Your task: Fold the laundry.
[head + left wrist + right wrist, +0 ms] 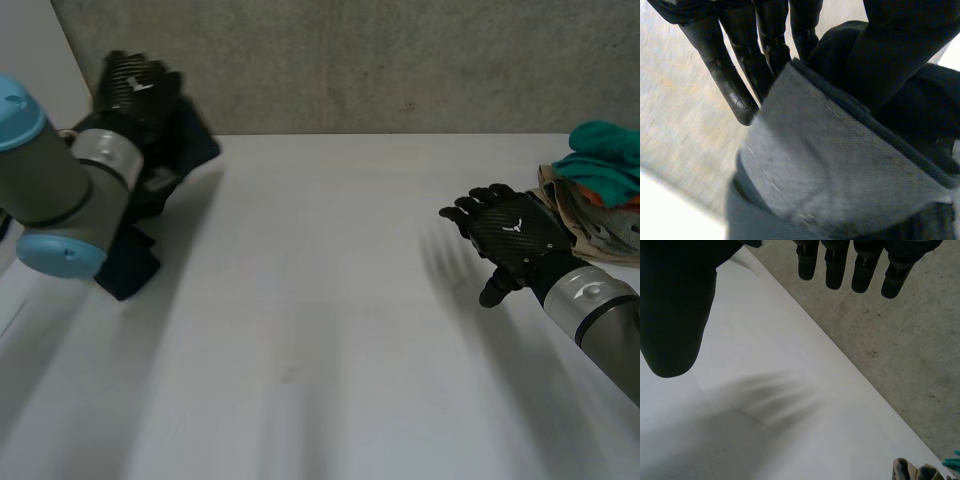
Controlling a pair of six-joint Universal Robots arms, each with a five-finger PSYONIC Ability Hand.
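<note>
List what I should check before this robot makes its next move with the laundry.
1. Left robot hand holds dark garment: ok, pinched between thumb and fingers.
2. Garment laid flat: not ok, hangs bunched from that hand.
3. Right robot hand free: ok, open above the table.
4. Bare table space between hands: ok.
5. Laundry pile out of the way: ok, beside right arm.

Counts: 1 table point(320, 300). 2 arms, 2 hands: left hand point(140, 85), right hand point(510, 232). 1 dark garment point(130, 265). 1 pile point(590, 215), 4 cloths visible in it: 1 teal cloth point(605, 145), 1 orange cloth point(610, 198), 1 grey cloth, 1 beige cloth point(570, 205). Can't tell if the pile holds more.
</note>
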